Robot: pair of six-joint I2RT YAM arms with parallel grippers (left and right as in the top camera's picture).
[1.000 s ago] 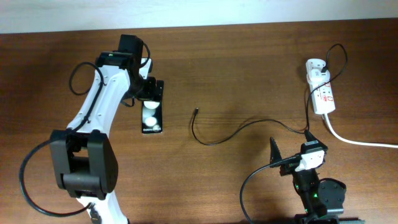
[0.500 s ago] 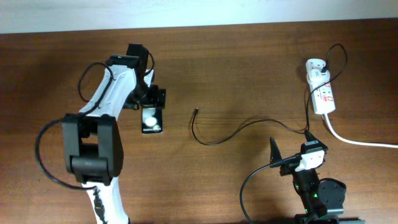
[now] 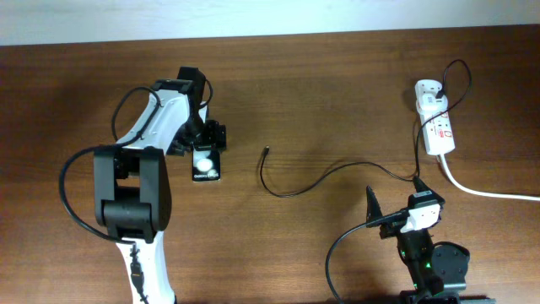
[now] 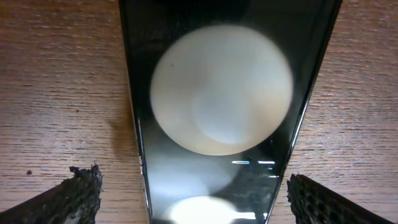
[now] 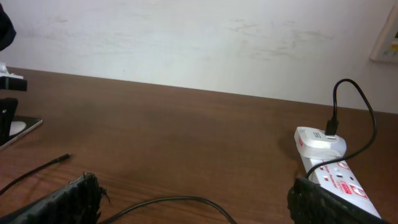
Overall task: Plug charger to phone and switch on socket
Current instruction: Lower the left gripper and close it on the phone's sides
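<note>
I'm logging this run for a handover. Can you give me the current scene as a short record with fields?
phone: flat on table, screen up
left claw: open, fingers either side of phone
right claw: open, holding nothing
charger plug tip: loose on table, apart from phone
adapter: seated in socket
socket switch: cannot tell

Left arm (image 3: 156,127) reaches forward, wrist pitched downward, jaws spread wide. Right arm (image 3: 430,262) sits folded, jaws parted.
</note>
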